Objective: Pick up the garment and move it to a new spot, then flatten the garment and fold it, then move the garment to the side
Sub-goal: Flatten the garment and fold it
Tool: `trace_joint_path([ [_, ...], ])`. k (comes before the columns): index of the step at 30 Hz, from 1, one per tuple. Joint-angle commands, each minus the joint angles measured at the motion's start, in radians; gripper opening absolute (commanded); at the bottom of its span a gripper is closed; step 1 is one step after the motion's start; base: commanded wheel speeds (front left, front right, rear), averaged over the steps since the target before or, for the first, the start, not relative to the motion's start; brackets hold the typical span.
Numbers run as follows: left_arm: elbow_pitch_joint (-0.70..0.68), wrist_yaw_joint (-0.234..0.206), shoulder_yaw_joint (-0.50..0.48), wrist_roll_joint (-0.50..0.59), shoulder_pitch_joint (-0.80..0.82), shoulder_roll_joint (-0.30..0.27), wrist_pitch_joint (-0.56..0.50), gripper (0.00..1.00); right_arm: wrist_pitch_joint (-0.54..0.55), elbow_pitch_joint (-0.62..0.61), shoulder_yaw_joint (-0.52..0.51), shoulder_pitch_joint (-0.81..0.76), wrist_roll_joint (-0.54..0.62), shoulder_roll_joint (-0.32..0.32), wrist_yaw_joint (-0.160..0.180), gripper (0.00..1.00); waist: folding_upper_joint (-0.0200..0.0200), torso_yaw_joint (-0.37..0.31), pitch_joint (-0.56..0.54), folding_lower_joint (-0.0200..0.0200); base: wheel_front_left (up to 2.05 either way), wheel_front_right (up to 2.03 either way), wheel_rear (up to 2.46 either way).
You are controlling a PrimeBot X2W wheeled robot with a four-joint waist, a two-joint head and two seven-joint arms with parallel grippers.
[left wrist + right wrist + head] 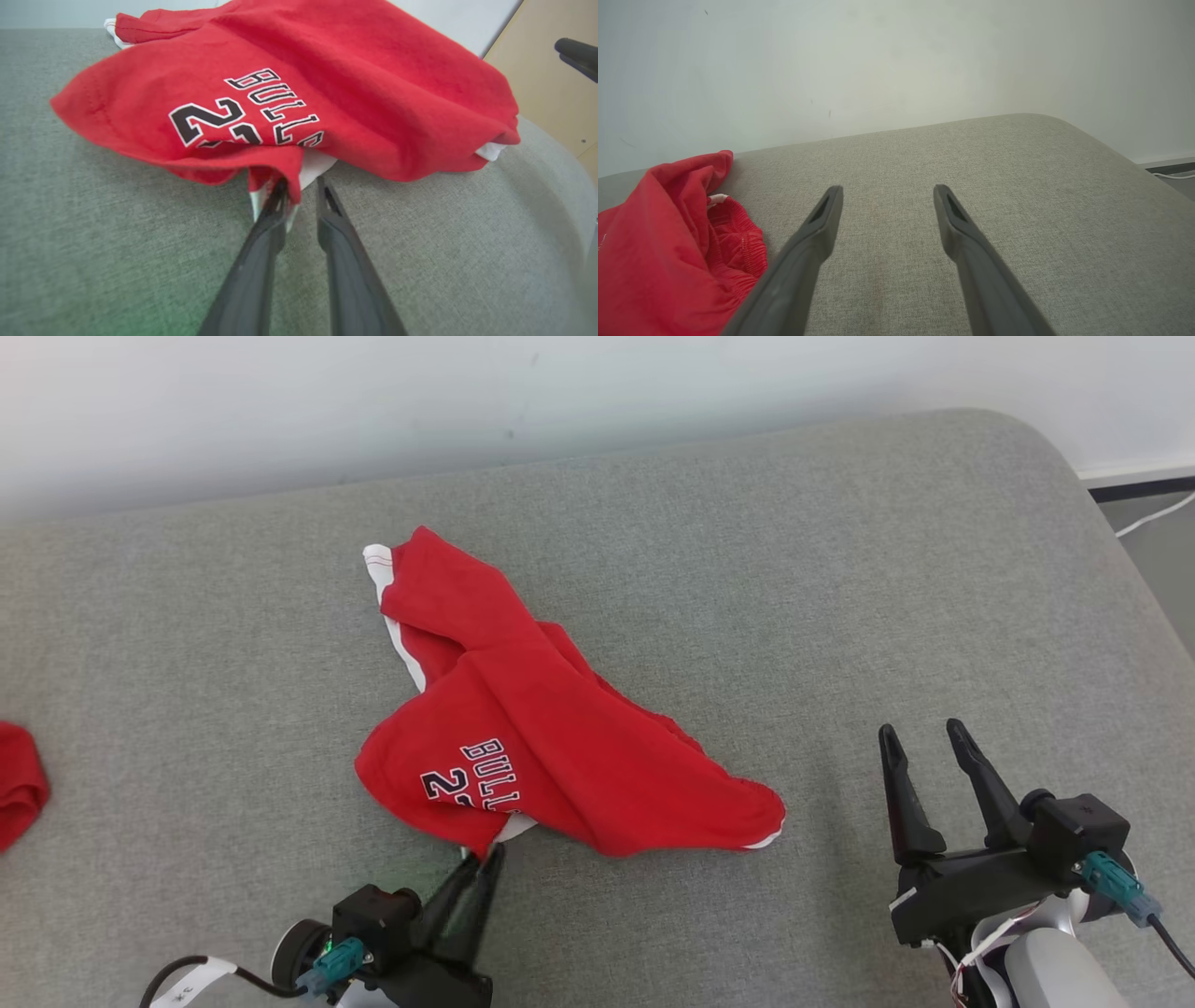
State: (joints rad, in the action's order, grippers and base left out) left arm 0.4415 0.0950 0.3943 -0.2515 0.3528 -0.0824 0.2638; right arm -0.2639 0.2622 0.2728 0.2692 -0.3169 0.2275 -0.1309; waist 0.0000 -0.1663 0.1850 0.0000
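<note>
Between the fingertips of the left gripper (301,185) lies the near hem of the red garment (523,737), crumpled on the grey cushion (840,569). The fingers are set nearly together about it, presumably for lifting; a firm pinch cannot be confirmed. Well aside, the right gripper (920,730) is held spread wide, nothing between its fingers, likely kept clear.

Garment (551,728) mid-cushion (840,569); left hand (485,857) at its near edge (touching), right hand (921,730) well right.
</note>
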Motion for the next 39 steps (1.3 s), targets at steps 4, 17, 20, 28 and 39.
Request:
trace_joint_path([
  [4, -0.013, 0.006, -0.016, 0.01, -0.008, 0.003, 0.002, 0.0, 0.0, 0.002, -0.001, -0.016, -0.001, -0.002, 0.0, 1.0, 0.0, 0.019, -0.015, 0.0, 0.0, 0.0, 0.0],
  [17, -0.194, -0.005, -0.08, -0.019, -0.158, -0.038, -0.005, 0.0, 0.0, 0.018, -0.011, -0.06, -0.01, 0.004, 0.0, 1.0, 0.0, 0.122, -0.081, 0.0, 0.0, 0.0, 0.0],
  [20, -0.257, -0.019, -0.093, -0.028, -0.205, -0.063, -0.027, 0.0, 0.0, 0.017, -0.016, -0.062, -0.01, 0.008, 0.0, 1.0, 0.0, 0.15, -0.087, 0.0, 0.0, 0.0, 0.0],
  [28, -0.374, -0.052, -0.118, -0.048, -0.312, -0.107, -0.097, 0.0, 0.0, 0.025, -0.012, -0.071, -0.009, 0.017, 0.0, 1.0, 0.0, 0.199, -0.095, 0.0, 0.0, 0.0, 0.0],
  [39, -0.32, -0.05, -0.115, -0.084, -0.323, -0.087, -0.073, 0.0, 0.0, 0.032, 0.003, -0.07, -0.016, 0.031, 0.0, 1.0, 0.0, 0.206, -0.111, 0.0, 0.0, 0.0, 0.0],
])
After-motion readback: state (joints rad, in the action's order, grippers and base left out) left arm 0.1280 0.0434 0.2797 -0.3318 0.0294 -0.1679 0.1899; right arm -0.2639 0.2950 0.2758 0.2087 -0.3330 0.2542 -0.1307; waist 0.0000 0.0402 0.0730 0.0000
